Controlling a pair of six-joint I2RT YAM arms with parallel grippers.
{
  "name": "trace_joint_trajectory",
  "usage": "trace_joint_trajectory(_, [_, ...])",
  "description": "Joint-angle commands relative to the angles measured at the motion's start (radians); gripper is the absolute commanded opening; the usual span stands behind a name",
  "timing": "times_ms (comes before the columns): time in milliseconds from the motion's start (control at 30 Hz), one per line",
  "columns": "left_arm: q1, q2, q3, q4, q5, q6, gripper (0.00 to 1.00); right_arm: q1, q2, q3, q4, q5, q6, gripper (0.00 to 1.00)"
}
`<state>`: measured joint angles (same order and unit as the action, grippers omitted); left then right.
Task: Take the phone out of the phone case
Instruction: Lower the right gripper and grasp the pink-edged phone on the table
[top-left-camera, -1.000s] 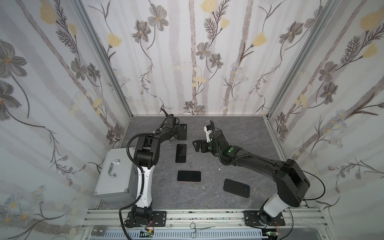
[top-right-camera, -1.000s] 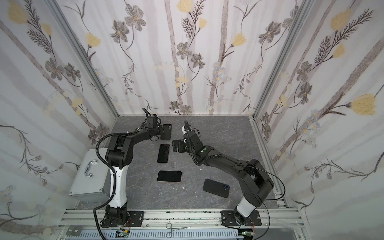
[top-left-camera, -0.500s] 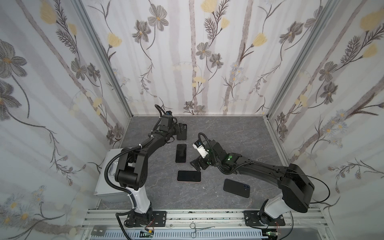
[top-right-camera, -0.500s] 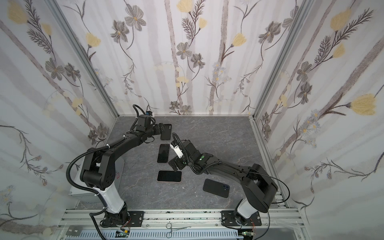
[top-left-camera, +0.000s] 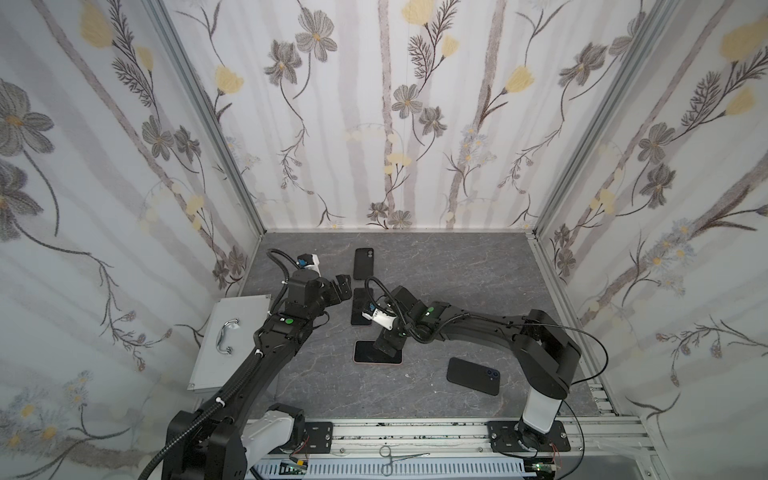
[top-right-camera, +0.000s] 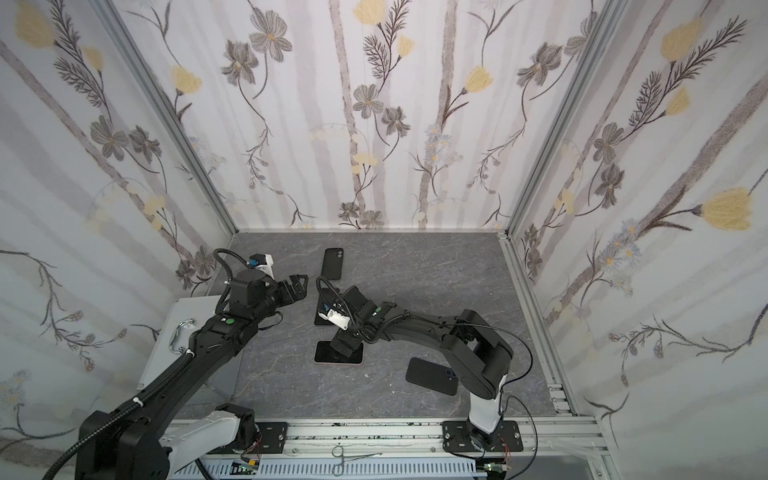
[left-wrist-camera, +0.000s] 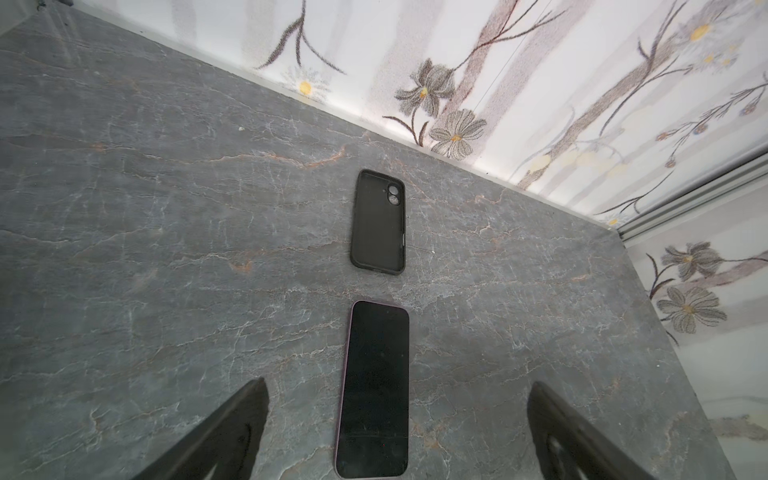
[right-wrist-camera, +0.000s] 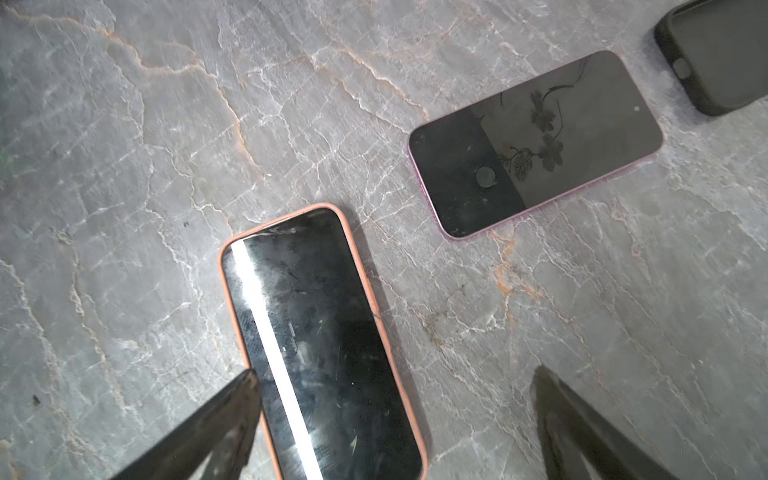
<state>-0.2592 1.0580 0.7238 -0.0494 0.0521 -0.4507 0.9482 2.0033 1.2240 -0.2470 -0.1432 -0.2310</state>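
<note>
Black case (right-wrist-camera: 715, 54) cropped at edge, pink-rimmed phone (top-left-camera: 358, 306) partly behind right arm (top-left-camera: 478, 328)

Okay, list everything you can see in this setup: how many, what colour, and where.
Empty phone case: one, black, back of the table, open side up.
Bare phone: one, pinkish edge, just in front of that case, screen up.
Cased phone: one, salmon-orange case, mid-table, screen up.
Dark phone: one, black, front right, cameras up; cannot tell if cased.
Metal box: one, grey, handle on top, left side.
Forceps: one, silver, front rail.
Left gripper: black, open, beside the bare phone.
Right gripper: black, open, over the cased phone.
</note>
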Motion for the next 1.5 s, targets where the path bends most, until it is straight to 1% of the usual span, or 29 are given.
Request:
trace_joint_trajectory(0, [0.015,-0.037,-0.013,-0.052,-0.019,-0.034,1.0,0.001,0.036,0.035,-0.031,-0.049,-0.079,1.0])
trace_joint_trajectory(200, [0.037,-0.05,-0.014,-0.076,-0.015,-0.064,1.0,-0.002,0.105,0.087,-0.073,-0.081,-0.093,1.0])
trace_joint_trajectory(433, [0.048,-0.056,-0.016,-0.085,-0.025,-0.051,1.0,-0.015,0.137,0.103,-0.118,-0.152,-0.093,1.0])
trace_joint_trajectory(967, [0.066,-0.028,-0.005,-0.101,-0.052,-0.06,1.0,0.004,0.154,0.094,-0.163,-0.161,-0.099,1.0])
trace_joint_trajectory(1200, [0.075,-0.012,0.002,-0.102,-0.066,-0.079,1.0,0.053,0.123,0.035,-0.124,-0.115,-0.074,1.0])
trace_joint_trajectory(1367, [0.092,0.001,0.003,-0.102,-0.062,-0.095,1.0,0.098,0.118,0.014,-0.11,-0.03,-0.066,1.0])
trace_joint_trajectory(1467, [0.105,0.003,0.004,-0.103,-0.06,-0.125,1.0,0.11,0.13,0.011,-0.107,0.015,-0.065,1.0])
